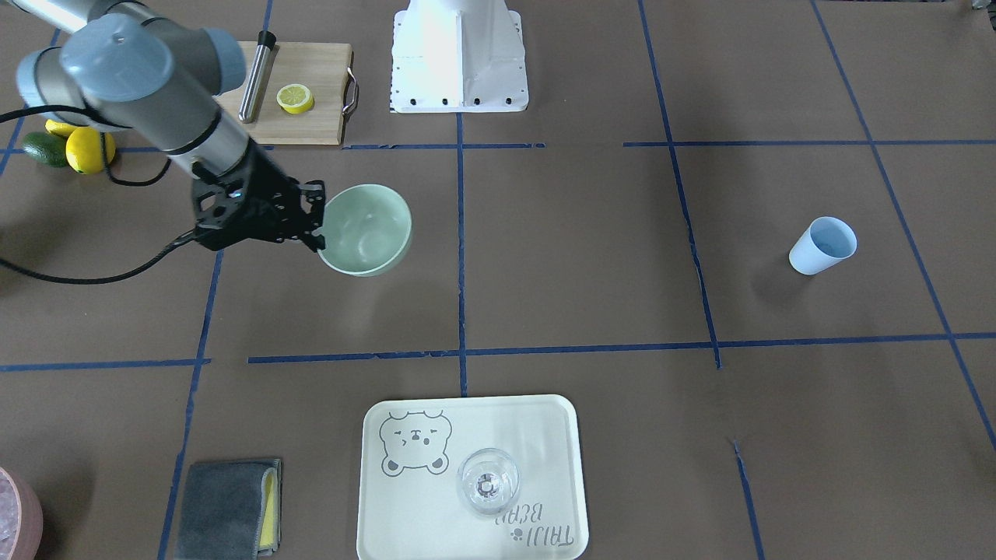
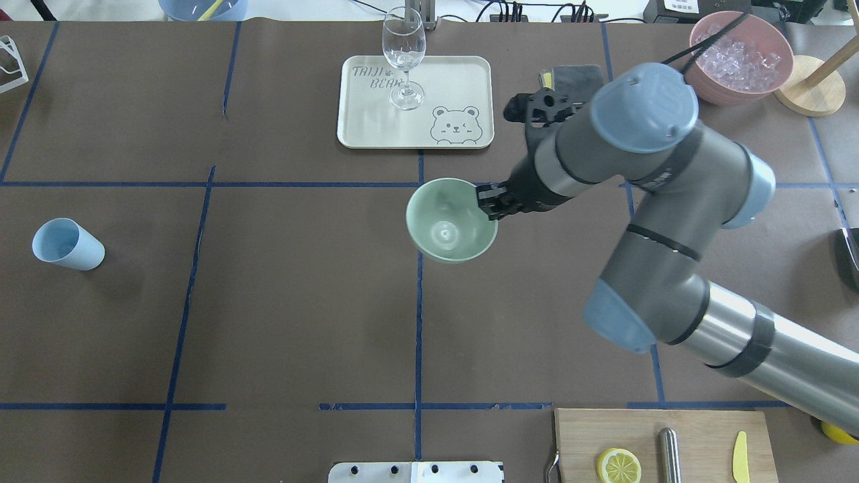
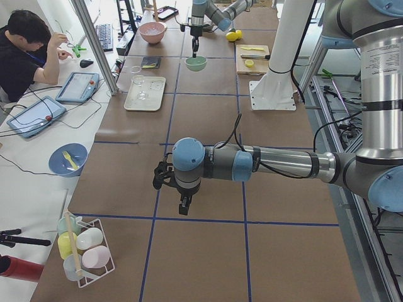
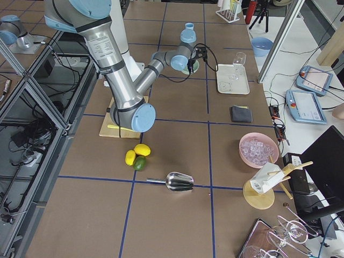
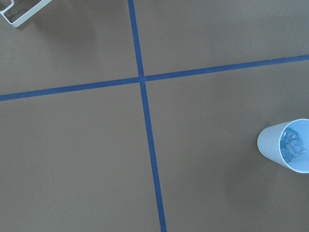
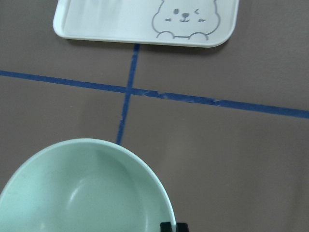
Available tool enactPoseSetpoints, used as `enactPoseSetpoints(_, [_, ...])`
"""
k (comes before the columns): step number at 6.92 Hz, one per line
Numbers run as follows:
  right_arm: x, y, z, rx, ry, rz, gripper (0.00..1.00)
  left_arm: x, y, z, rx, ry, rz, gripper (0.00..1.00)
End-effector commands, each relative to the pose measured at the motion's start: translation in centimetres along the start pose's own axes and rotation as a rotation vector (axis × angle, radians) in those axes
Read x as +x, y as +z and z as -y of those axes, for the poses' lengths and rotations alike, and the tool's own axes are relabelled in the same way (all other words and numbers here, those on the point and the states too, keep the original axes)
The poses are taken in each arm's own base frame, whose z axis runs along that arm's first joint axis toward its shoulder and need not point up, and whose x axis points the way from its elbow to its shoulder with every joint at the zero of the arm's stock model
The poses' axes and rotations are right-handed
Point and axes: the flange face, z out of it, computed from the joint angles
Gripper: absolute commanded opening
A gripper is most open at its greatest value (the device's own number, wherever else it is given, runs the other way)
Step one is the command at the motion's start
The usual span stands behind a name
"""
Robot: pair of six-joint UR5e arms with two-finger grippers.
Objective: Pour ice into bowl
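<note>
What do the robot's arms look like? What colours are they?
The right arm is made of round silvery-grey tubes with pale blue caps at the joints. It has black bands, and a black cable trails from its wrist. The right gripper is black and skeletal, with holes in its frame. The left arm has the same colours.

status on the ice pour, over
Right gripper pinching bowl rim, bowl empty. Left gripper hovering, open or shut unclear. Ice in blue cup, not yet poured. Nothing between cup and bowl.

the right arm [image 2: 661, 268] is silver-grey tubing with pale blue joint caps. its gripper [image 2: 491, 201] is black, a black cable [image 1: 93, 278] runs at frame left, and the base [image 1: 459, 54] up top is white.
</note>
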Motion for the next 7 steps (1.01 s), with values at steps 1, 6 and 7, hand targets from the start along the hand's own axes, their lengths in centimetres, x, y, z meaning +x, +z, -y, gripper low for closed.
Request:
enactPoseSetpoints(1, [-12.9, 5.7, 0.7, -0.003, 0.084, -0.094, 0.00, 0.4, -0.4, -0.1, 0.007, 0.007, -0.001, 1.00])
enactPoseSetpoints(6, [-24.7, 17.2, -1.4, 0.042, 0.144, -0.182, 0.00, 0.6, -0.5, -0.2, 0.008, 0.008, 0.001, 1.00])
enactPoseSetpoints(7, [-24.6, 17.3, -1.3, 0.057, 0.150, -0.188, 0.43, 0.6, -0.5, -0.2, 0.008, 0.008, 0.001, 1.00])
